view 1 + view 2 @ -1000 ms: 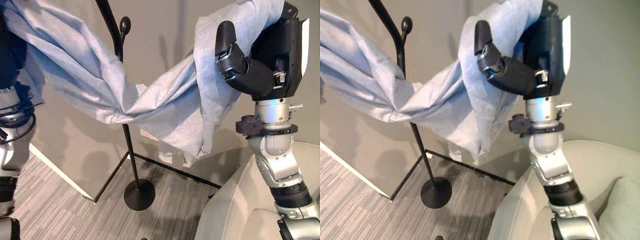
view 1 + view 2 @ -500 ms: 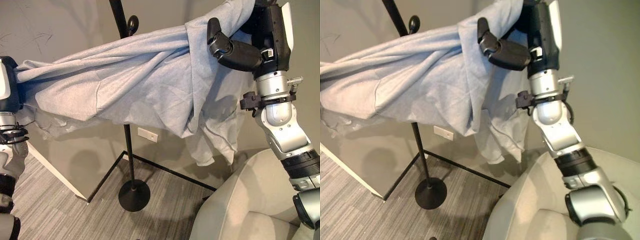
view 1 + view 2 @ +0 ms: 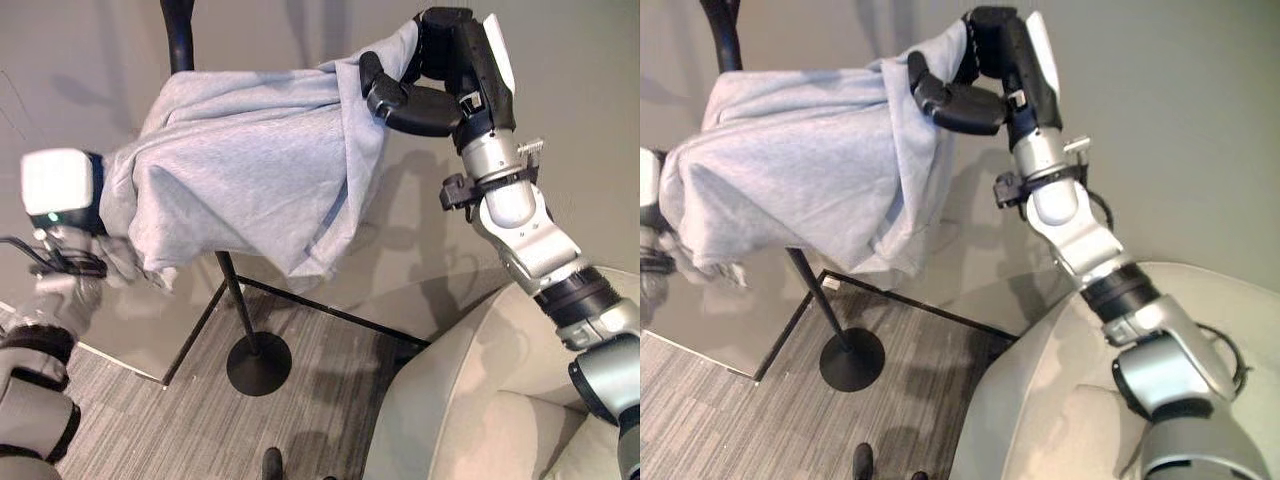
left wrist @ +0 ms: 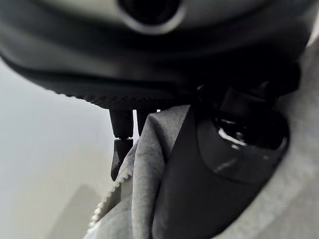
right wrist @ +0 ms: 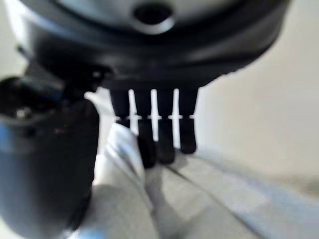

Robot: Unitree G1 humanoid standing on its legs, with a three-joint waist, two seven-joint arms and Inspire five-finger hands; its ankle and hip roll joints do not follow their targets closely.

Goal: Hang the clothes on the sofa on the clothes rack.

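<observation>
A light grey garment [image 3: 250, 180] hangs spread between my two hands, in front of the black clothes rack's pole [image 3: 180, 35]. The pole rises just behind the cloth's upper left corner. My right hand [image 3: 430, 95] is held high at the right, its thumb and fingers closed on the garment's upper edge [image 5: 199, 199]. My left hand [image 3: 92, 192] is lower at the left, half wrapped in the cloth. There its thumb [image 4: 239, 134] and fingers pinch a fold [image 4: 149, 164]. The rack's round base [image 3: 258, 363] stands on the floor below.
A beige sofa [image 3: 480, 400] curves round the lower right, under my right arm. Grey walls meet in a corner behind the rack, with a black floor strip [image 3: 330, 312] along them. Striped grey carpet [image 3: 150, 430] lies in front of the base.
The view has shifted. My hands have come closer together, so the garment hangs bunched instead of stretched wide. Its top now lies high against the rack's pole.
</observation>
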